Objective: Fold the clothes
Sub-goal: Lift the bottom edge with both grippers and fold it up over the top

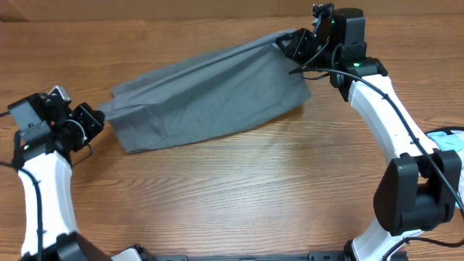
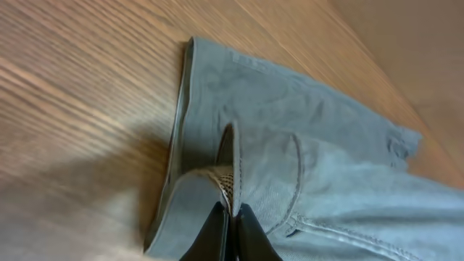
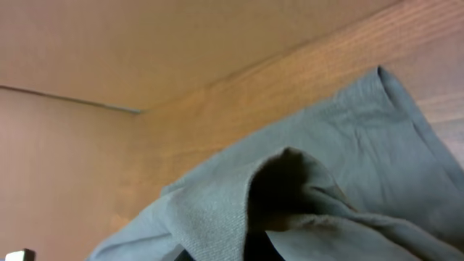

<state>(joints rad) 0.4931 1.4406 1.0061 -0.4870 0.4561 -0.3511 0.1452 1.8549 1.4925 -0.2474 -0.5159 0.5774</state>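
My left jaws are pinched shut on the left corner of the grey shorts [image 1: 210, 94], raised well above the counter [image 1: 239, 196]; in the left wrist view my dark fingertips [image 2: 212, 239] close on a fold of cloth where a patch of pale mesh lining shows; beside it run a hemmed edge and a curved stitched seam; my right jaws are clamped on the opposite end, at the far right of the counter; there the fabric bunches into a raised, shadowed fold over them; between the two grips the shorts' upper edge is held up over the far half of the counter, slanting from near-left to far-right, the rest draping down with shallow creases.
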